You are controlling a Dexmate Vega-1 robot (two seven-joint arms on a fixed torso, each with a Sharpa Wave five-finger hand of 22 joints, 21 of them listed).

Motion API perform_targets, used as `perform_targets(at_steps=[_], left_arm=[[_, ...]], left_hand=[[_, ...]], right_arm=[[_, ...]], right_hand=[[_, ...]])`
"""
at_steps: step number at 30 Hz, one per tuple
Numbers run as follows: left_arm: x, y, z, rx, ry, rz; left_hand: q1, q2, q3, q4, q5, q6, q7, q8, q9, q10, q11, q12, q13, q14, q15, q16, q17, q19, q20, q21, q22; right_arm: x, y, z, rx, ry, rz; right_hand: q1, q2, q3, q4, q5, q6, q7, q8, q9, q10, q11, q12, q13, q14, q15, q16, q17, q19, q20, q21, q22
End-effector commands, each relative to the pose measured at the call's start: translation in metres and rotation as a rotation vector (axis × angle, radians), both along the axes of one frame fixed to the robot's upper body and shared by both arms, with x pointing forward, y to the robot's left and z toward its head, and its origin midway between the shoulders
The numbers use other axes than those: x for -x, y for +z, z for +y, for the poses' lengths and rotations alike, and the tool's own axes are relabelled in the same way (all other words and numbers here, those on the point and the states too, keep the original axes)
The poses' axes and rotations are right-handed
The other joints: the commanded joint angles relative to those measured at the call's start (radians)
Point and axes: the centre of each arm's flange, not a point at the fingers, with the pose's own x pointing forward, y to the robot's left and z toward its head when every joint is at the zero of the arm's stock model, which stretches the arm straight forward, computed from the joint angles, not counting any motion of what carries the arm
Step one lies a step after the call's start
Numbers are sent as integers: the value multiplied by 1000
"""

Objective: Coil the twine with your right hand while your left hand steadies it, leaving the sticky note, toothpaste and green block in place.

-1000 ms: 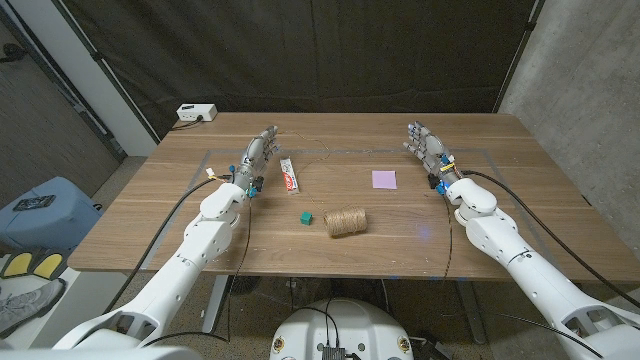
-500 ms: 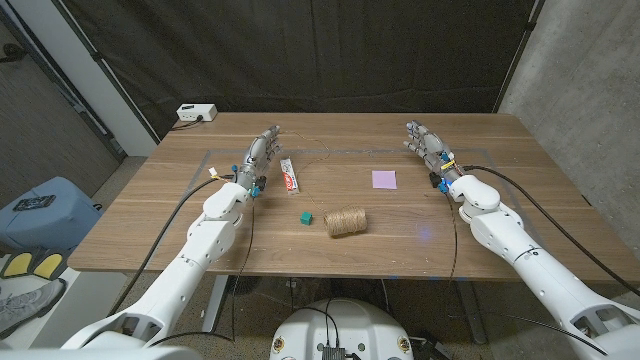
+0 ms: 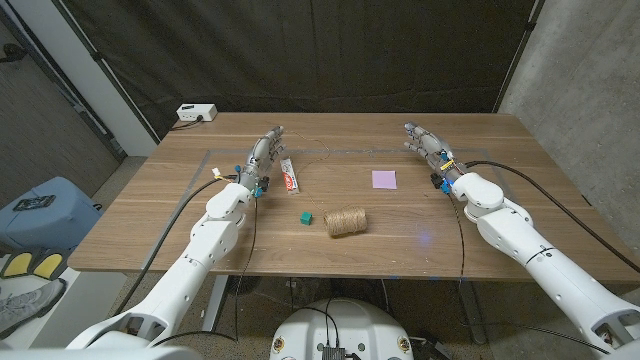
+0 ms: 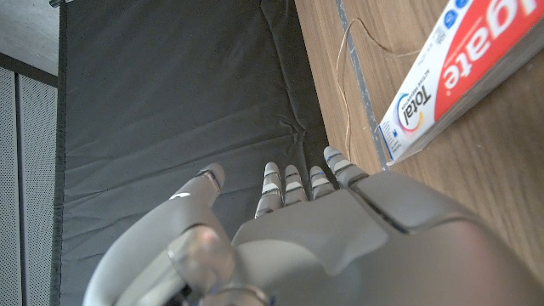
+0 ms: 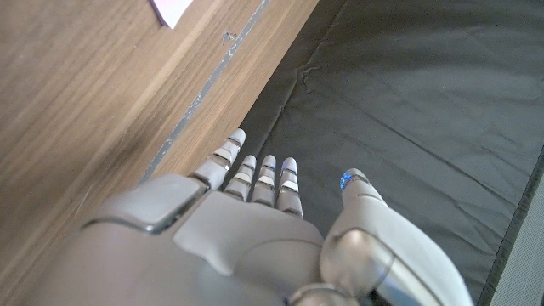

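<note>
Comparing with a second ago in the head view, we see both hands' fingertips edge slightly inward; coiling has not begun. Our left hand (image 3: 261, 160) and right hand (image 3: 428, 147) hold nothing, fingers released. The twine (image 3: 346, 221) spool sits at desk centre, tan and tightly wound, block (image 3: 304, 217) at its 9 o'clock, note (image 3: 384, 179) at 1.

In the left wrist view, the toothpaste (image 4: 455, 78) lies just beside our extended fingers (image 4: 293, 185).

In the right wrist view, fingers (image 5: 263, 179) stretch apart past the desk (image 5: 93, 110) edge.

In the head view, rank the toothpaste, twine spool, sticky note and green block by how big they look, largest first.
1. Twine spool, the bulkiest.
2. Toothpaste, longer but thinner; it lies farther from the camera, so its order with the spool is unsure.
3. Sticky note.
4. Green block, clearly smallest.
</note>
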Motion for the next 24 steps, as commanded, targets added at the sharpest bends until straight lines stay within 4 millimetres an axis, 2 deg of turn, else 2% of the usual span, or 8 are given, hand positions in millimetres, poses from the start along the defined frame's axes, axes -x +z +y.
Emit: perform_targets(at_steps=[1, 5, 11, 24], left_arm=[[3, 3, -2, -21, -10, -11], [3, 6, -1, -28, -17, -21], [3, 8, 1, -41, -22, -26], [1, 15, 7, -89, -38, -31]], left_hand=[[28, -5, 9, -31, 6, 18, -1, 5, 1, 17, -8, 9, 5, 10, 0, 3, 3, 15, -7, 3, 3], [42, -15, 12, -57, 11, 31, -12, 7, 1, 22, -19, 9, 5, 13, -13, 3, 4, 18, -20, 3, 2], [67, -21, 20, -93, 22, 37, -16, 7, 0, 25, -26, 8, 5, 14, -20, 3, 4, 19, -27, 1, 1], [128, -31, 40, -173, 42, 29, -14, 2, 0, 27, -23, 5, 6, 17, -13, 3, 5, 22, -21, -1, 0]], right_arm=[[12, 4, 5, 95, -56, -7], [14, 7, 8, 125, -72, -9], [18, 12, 12, 168, -93, -12], [29, 24, 21, 247, -129, -23]], right_hand=[[10, 1, 4, -6, -1, 6, 4, 6, 6, -1, 7, 5, 3, 1, 4, 4, 2, -4, -3, 5, 3], [12, 0, 4, -9, -1, 6, 3, 6, 6, -2, 6, 5, 3, -1, 8, 4, 2, -6, -2, 4, 3], [15, -1, 4, -14, -2, 3, 1, 5, 6, -7, 5, 3, 3, -3, 9, 4, 1, -8, -2, 4, 3], [19, -6, 2, -24, -4, -2, 1, 4, 6, -15, 5, 2, 3, -9, 16, 3, 0, -14, 3, 4, 3]])
